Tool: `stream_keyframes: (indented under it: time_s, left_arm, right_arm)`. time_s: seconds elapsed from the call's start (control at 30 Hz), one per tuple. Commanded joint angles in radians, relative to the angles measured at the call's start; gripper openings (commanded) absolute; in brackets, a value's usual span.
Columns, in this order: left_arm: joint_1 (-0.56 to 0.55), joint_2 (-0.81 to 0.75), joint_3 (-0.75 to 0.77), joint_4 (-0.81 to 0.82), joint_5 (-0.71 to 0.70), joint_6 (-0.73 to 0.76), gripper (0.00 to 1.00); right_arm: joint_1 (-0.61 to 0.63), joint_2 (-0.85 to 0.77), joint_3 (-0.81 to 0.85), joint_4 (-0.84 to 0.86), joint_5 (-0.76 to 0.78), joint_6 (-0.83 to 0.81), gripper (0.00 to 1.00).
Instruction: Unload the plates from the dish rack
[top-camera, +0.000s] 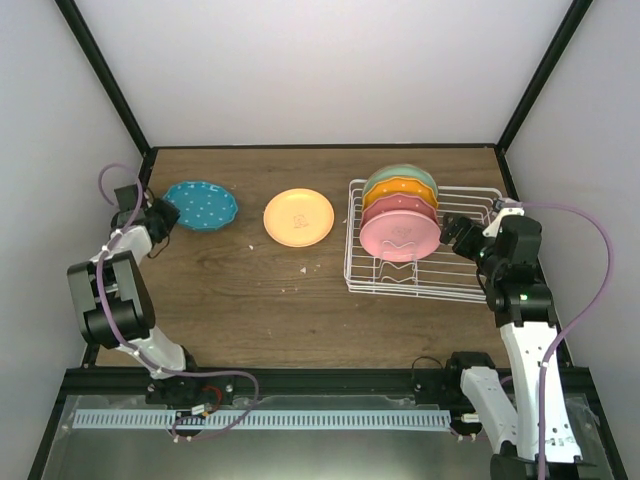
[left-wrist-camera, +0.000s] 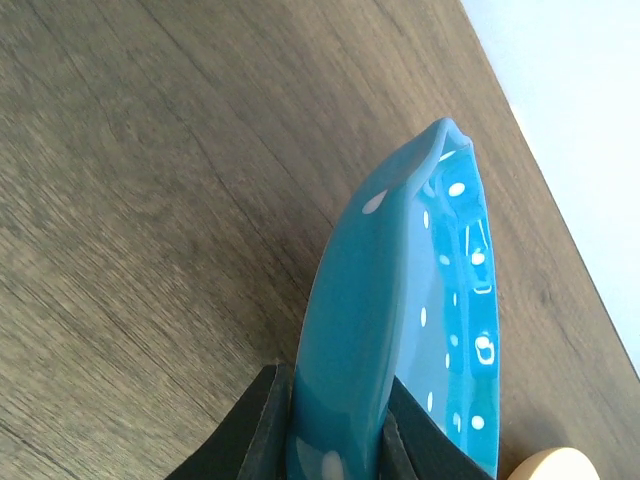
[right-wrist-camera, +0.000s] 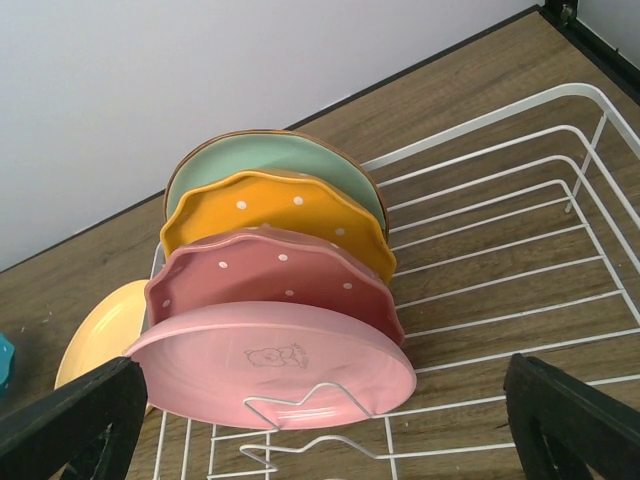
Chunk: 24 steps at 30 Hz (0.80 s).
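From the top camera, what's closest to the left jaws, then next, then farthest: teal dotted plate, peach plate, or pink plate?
1. teal dotted plate, far left, gripped in the left jaws.
2. peach plate, in the middle.
3. pink plate, front of the dish rack, right.

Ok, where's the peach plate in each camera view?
Top external: peach plate lying flat, left of the dish rack.
Left wrist: pale sliver in the bottom right corner.
Right wrist: left edge, outside the rack.
Shared landmark: dotted teal plate, in all three.
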Motion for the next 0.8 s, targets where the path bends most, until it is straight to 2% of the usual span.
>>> stream_keyframes:
  time_s: [0.0, 0.37, 0.43, 0.5, 0.63, 0.77]
  left_arm:
    - [0.008, 0.023, -0.004, 0.133, 0.089, -0.066, 0.04]
    - [0.008, 0.099, 0.000, 0.140, 0.096, -0.053, 0.04]
    - [0.008, 0.110, -0.001, 0.135, 0.095, -0.043, 0.14]
    - [0.008, 0.120, -0.003, 0.128, 0.092, -0.029, 0.32]
    - [0.009, 0.129, -0.015, 0.126, 0.091, -0.005, 0.58]
    - [0.009, 0.119, -0.029, 0.114, 0.088, 0.032, 0.79]
  right_arm:
    - [0.009, -0.015, 0.052, 0.007, 0.001, -0.002, 1.00]
    - [0.009, -0.037, 0.047, -0.014, 0.004, 0.014, 1.00]
    - [0.009, -0.044, 0.043, -0.018, 0.005, 0.017, 1.00]
    - [0.009, -0.046, 0.040, -0.018, 0.003, 0.020, 1.00]
    - [0.009, -0.046, 0.040, -0.018, 0.000, 0.019, 1.00]
    - [0.009, -0.054, 0.043, -0.024, 0.005, 0.019, 1.00]
